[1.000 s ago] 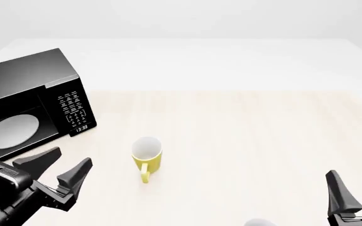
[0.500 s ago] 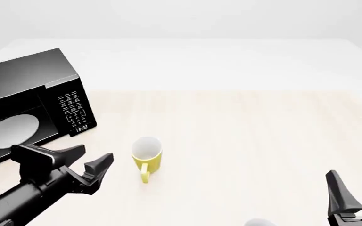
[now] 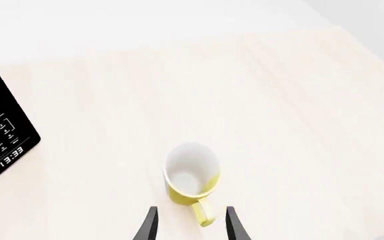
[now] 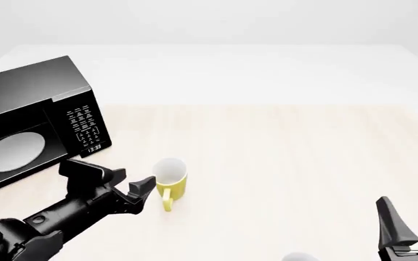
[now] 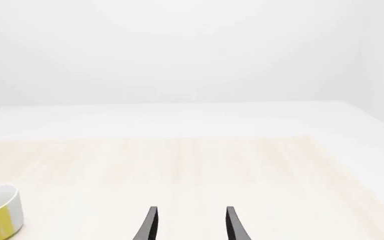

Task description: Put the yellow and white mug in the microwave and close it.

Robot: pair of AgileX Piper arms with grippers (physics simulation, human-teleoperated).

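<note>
The yellow and white mug stands upright on the table, left of centre in the lower half of the front view, with its loop handle turned toward the lower edge of the frame. It is not yet held. The microwave sits at the left edge of that view, just up and left of the mug; its round white turntable plate is plainly seen, so the door is judged to be open, though the door itself cannot be made out.

The left pincer is brought in low from the lower left, its jaws spread apart and empty, just beside the mug on the mug's left. In the left wrist view the handle lies between the two fingertips, which suggests the approach is lined up for a grasp at the handle side.

The right pincer is parked at the lower right corner of the front view, well apart from the mug, also spread and empty; it is probably kept clear because the mug lies on the left arm's side.
</note>
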